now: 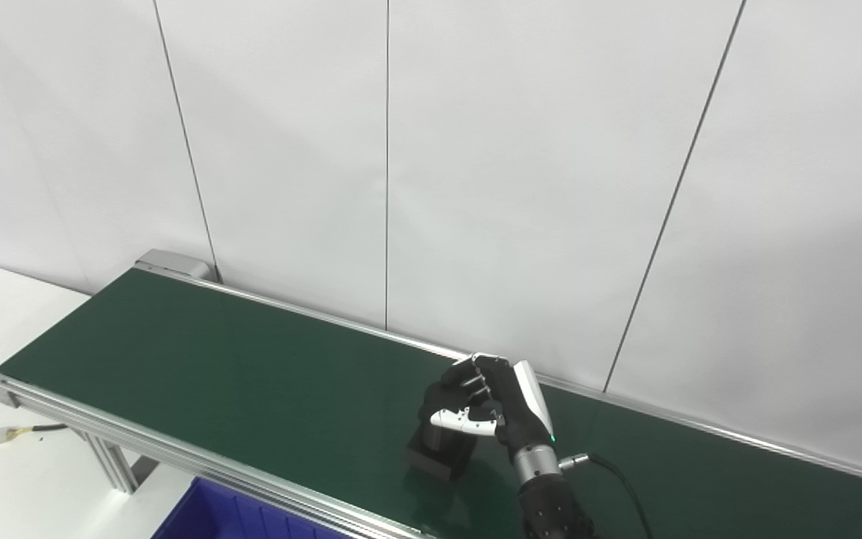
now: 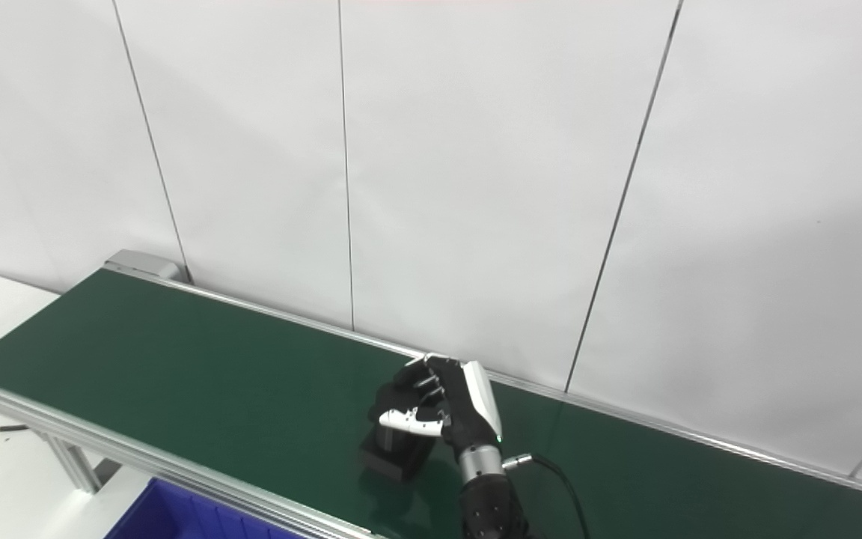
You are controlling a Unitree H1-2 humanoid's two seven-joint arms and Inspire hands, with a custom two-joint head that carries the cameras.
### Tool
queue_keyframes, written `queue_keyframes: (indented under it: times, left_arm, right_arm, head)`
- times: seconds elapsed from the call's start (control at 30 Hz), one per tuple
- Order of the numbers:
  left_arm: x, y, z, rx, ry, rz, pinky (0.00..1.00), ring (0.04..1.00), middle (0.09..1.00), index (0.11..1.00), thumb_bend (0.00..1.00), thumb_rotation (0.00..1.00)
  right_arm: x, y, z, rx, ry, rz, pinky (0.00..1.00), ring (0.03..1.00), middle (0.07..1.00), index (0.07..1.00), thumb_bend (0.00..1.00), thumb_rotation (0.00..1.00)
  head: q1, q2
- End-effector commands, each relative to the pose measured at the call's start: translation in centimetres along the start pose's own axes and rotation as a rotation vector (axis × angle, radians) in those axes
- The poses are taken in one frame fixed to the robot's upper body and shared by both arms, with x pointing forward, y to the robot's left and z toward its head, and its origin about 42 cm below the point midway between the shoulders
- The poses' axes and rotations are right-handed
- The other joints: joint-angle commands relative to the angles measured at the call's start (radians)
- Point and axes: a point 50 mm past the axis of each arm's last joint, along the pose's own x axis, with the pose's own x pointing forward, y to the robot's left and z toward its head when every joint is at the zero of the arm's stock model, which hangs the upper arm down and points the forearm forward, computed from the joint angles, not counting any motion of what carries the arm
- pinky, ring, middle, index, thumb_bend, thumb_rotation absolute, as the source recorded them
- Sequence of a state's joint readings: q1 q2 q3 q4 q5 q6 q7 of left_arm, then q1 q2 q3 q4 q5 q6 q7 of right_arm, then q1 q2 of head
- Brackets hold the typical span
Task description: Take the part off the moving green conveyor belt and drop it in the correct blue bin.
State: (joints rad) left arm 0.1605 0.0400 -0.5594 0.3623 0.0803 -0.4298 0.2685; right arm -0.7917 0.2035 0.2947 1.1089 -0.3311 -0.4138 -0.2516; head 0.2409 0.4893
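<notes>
While the green conveyor belt (image 1: 251,359) runs diagonally from ten o'clock down to four o'clock, the right hand (image 1: 487,408) sits near the belt's middle, its fingers curled around a dark, blocky part (image 1: 438,449). Whether the part is lifted or resting on the belt is hard to tell. A corner of the blue bin (image 1: 236,516) shows at six o'clock, below the belt's near rail. The grasp seems made; carrying and dropping remain. No left hand is visible.
</notes>
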Motion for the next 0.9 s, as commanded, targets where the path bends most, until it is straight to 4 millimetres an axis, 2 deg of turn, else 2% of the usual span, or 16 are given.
queue_keyframes:
  times: [0.0,0.37,0.63,0.73,0.87]
  left_arm:
    - [0.4,-0.2,1.1,-0.023,-0.068,-0.001,0.63,0.725,0.77,0.802,0.88,0.52]
    - [0.4,1.1,1.0,-0.033,-0.063,0.003,0.64,0.713,0.755,0.799,0.85,0.5]
    - [0.4,1.8,1.0,-0.036,-0.063,0.008,0.65,0.715,0.76,0.802,0.84,0.52]
    - [0.3,2.1,1.1,-0.031,-0.068,0.011,0.65,0.716,0.761,0.805,0.83,0.53]
    - [0.3,2.5,1.2,-0.035,-0.07,0.012,0.66,0.72,0.763,0.81,0.8,0.51]
  right_arm:
    - [1.2,-1.0,2.7,0.031,-0.133,-0.036,0.38,0.471,0.528,0.468,0.5,0.0]
    - [-0.9,-6.0,6.1,0.006,-0.25,-0.155,0.38,0.462,0.521,0.46,0.5,0.0]
    - [-4.2,-10.1,8.8,0.015,-0.262,-0.176,0.38,0.45,0.501,0.485,0.5,0.0]
    - [-5.2,-11.2,9.3,0.018,-0.273,-0.193,0.37,0.449,0.499,0.487,0.5,0.0]
    - [-7.1,-13.6,9.7,0.023,-0.289,-0.234,0.36,0.449,0.502,0.489,0.5,0.0]
  head:
    - [-0.001,0.001]
    - [-0.069,0.0]
    - [-0.128,0.011]
    - [-0.148,0.016]
    - [-0.178,0.023]
